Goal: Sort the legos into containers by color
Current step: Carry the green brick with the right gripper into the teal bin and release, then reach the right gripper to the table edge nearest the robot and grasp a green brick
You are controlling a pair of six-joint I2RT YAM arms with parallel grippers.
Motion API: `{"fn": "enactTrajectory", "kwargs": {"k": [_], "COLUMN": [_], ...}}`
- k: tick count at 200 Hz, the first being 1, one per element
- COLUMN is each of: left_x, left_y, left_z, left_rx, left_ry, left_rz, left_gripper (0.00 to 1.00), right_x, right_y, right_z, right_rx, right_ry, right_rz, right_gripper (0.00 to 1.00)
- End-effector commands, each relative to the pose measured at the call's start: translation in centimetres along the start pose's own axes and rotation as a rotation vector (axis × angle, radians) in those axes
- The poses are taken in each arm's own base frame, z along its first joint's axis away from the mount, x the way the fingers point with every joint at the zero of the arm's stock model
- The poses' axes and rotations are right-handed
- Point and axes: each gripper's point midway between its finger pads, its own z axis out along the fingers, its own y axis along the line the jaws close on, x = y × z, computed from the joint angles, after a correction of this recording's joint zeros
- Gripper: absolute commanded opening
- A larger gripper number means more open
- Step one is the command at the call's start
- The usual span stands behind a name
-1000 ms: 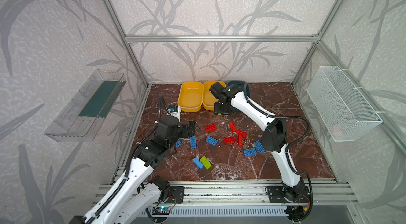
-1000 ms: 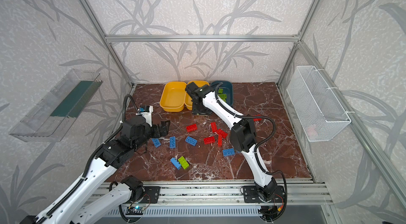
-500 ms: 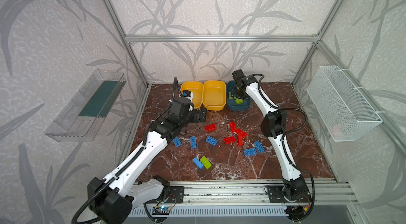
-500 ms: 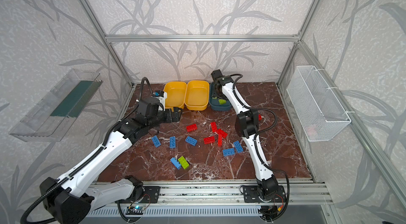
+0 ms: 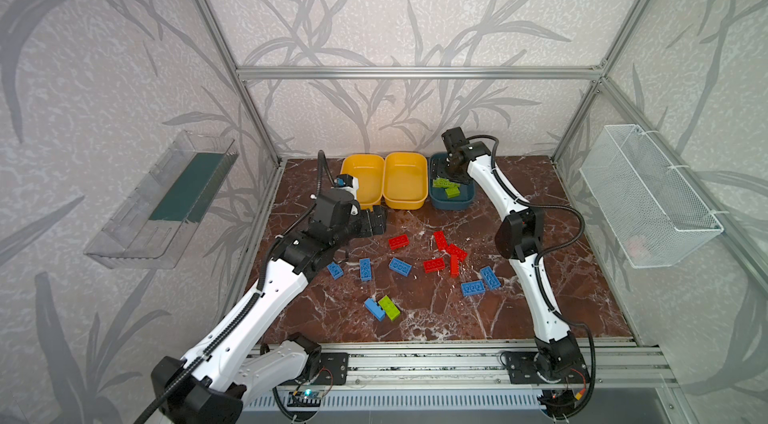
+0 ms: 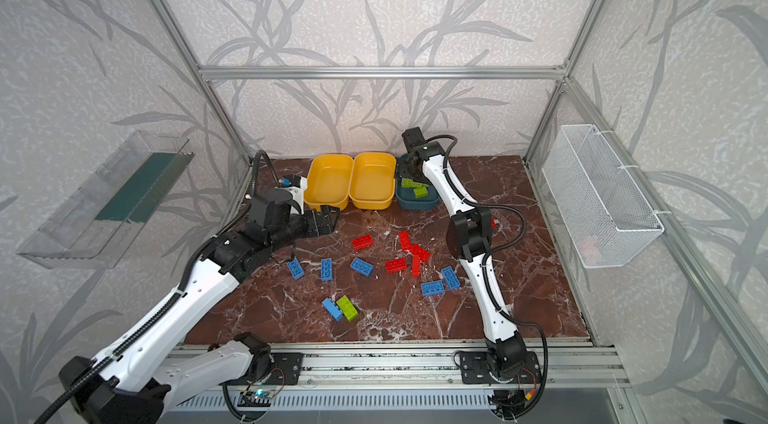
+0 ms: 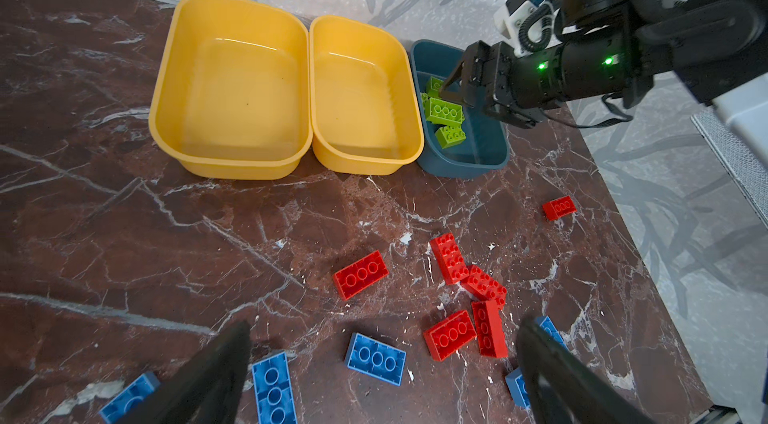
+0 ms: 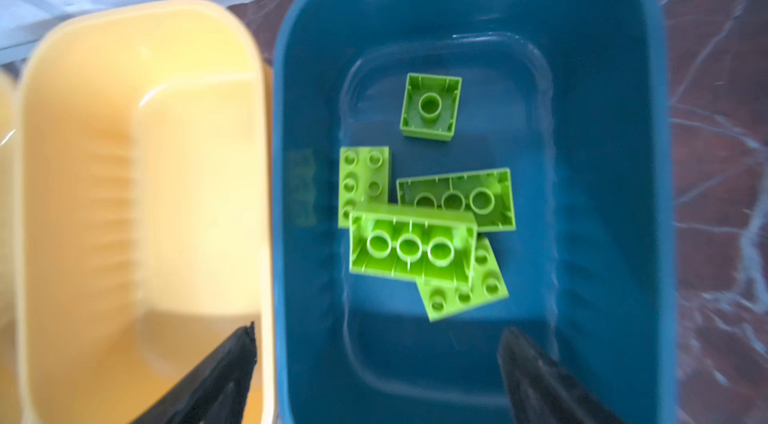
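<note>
Inventory, from my base rail outward.

1. One lime green brick (image 5: 389,308) on the marble tabletop (image 5: 436,318), side against a blue brick (image 5: 374,309).
2. Two blue bricks (image 5: 472,288), just beside each other, right of centre.
3. Three further blue bricks (image 5: 365,269), spaced apart, left of centre.
4. Red bricks (image 5: 454,265): four in a touching chain, a fifth (image 5: 398,241) apart, a sixth (image 7: 559,207) well off to the right.
5. My left gripper (image 5: 377,221), above the table, jaws wide, nothing between them.
6. Two yellow tubs (image 5: 361,156), touching.
7. Teal tub (image 5: 451,204), rightmost, holding five lime green bricks (image 8: 431,106), the topmost lying underside up.
8. My right gripper (image 8: 377,330), over the teal tub, jaws wide, gripping nothing.
</note>
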Motion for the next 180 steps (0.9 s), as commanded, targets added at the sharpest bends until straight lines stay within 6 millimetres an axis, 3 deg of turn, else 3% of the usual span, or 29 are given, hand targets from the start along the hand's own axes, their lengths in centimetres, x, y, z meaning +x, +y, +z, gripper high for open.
{"fn": "enactTrajectory", "kwargs": {"k": [1,34,54,82,113,148,180], "left_x": [1.9,4.4,5.7,7.6,9.6,11.3,12.5], "left_y": [1.8,3.7,4.8,6.0,7.1,7.5,8.2], "left_z": [-1.7,-4.2,-5.8,-7.3,-8.3,-9.1,-9.2], "left_rx": [-0.044,-0.064,-0.087,-0.126,-0.154,-0.139,-0.147], "left_ry": [0.012,-0.001,0.010,0.057,0.097,0.110,0.114], "left_rz": [-0.034,-0.073,-0.112,-0.160,-0.216,-0.269,-0.316], "left_gripper": [0.99,0.99,0.99,0.99,0.98,0.98,0.98], "right_x": [2.5,9.6,15.3,23.5,31.8,38.6,41.7], "right_y": [3.3,7.2,8.4,9.1,9.8,11.2,12.4], "right_z": [-5.8,-9.0,-10.2,-11.2,-12.2,-13.0,-13.4], "right_rx": [-0.065,-0.121,-0.171,-0.242,-0.259,-0.298,-0.321], "right_ry": [0.036,0.098,0.160,0.254,0.339,0.363,0.351], "right_rz": [-0.096,-0.244,-0.284,-0.303,-0.411,-0.521,-0.618], "right_gripper": [0.91,0.87,0.79,0.69,0.65,0.64,0.64]}}
